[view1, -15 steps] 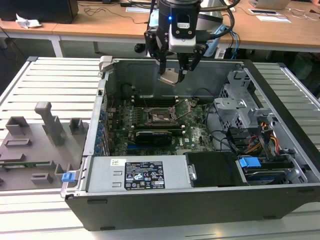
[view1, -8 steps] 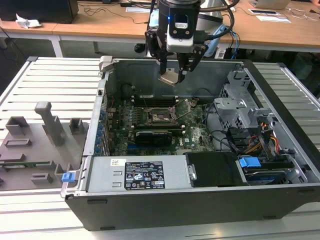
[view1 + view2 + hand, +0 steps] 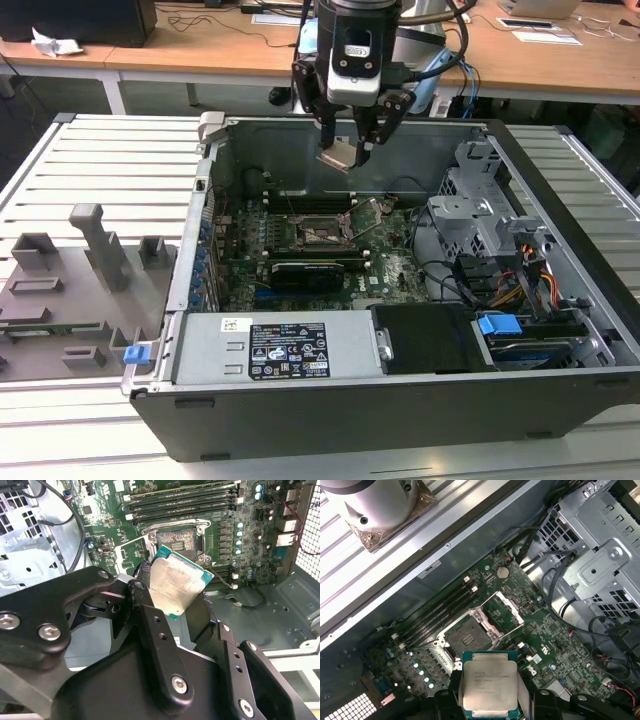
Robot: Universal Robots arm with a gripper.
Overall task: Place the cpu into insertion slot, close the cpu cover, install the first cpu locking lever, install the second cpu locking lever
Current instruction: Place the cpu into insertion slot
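My gripper point(image 3: 346, 152) hangs above the open computer case, shut on the cpu point(image 3: 337, 157), a small flat square chip held tilted. The chip's silver face shows in both wrist views point(image 3: 178, 582) point(image 3: 489, 685), clamped between the black fingers point(image 3: 146, 602). Below it, on the green motherboard, the insertion slot point(image 3: 322, 233) point(image 3: 179, 539) point(image 3: 465, 637) lies bare with its dark contact field exposed. The cpu cover point(image 3: 372, 212) point(image 3: 508, 609), a thin metal frame with an open window, is swung up beside the slot. The cpu is apart from the slot, well above it.
The case walls point(image 3: 215, 170) ring the board. A silver drive cage point(image 3: 478, 215) with cables stands to the exterior view's right. A black card point(image 3: 308, 270) and the power supply point(image 3: 285, 350) lie nearer the front. Memory sticks point(image 3: 180, 500) run beside the slot. Grey fixtures point(image 3: 95, 250) sit outside the case.
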